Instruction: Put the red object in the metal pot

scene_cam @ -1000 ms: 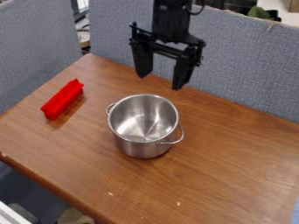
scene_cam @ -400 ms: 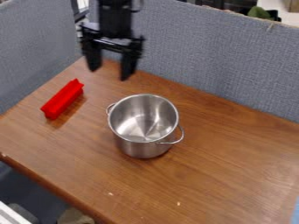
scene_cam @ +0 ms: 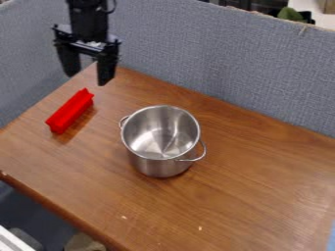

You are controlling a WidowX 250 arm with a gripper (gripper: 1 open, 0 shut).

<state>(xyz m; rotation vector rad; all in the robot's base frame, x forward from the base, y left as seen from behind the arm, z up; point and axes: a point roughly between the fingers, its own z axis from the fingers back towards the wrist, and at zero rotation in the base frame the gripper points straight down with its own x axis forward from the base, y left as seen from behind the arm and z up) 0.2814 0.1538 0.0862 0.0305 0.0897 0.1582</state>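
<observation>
Red block: the red block (scene_cam: 70, 111) lies on the brown table (scene_cam: 249, 176), over on the left side of the picture.
Which way it points: it is long and thin, and its long way runs on a slant. One end is up and to the right, near the back wall. The other end is down and to the left, nearer the front.
How it lies: it lies down on its long side. It does not stand up.
Red block's ends: the low end looks a bit fatter than the high end in this view.
Writing on the block: I can't read any words on it. It is too small to tell.
Robot hand: the black gripper (scene_cam: 88, 72) hangs up above the block, a little toward the back. Its two black fingers point down.
Jaws: they are wide open, with a big gap between them. They hold nothing.
Pot: the shiny metal pot (scene_cam: 161, 142) sits on the table to the right of the block, apart from it. It stands up straight with its round open top facing up.
Pot handles: there are two little loop handles. One is on the upper left side and one is on the lower right side, so they make a slant too.
In the pot: I see shiny gray metal inside, and the red block is outside.
Walls: gray bumpy walls (scene_cam: 236, 49) stand behind the table and on the left.
Words or brands: I can't read any on the pot or the gripper.
</observation>
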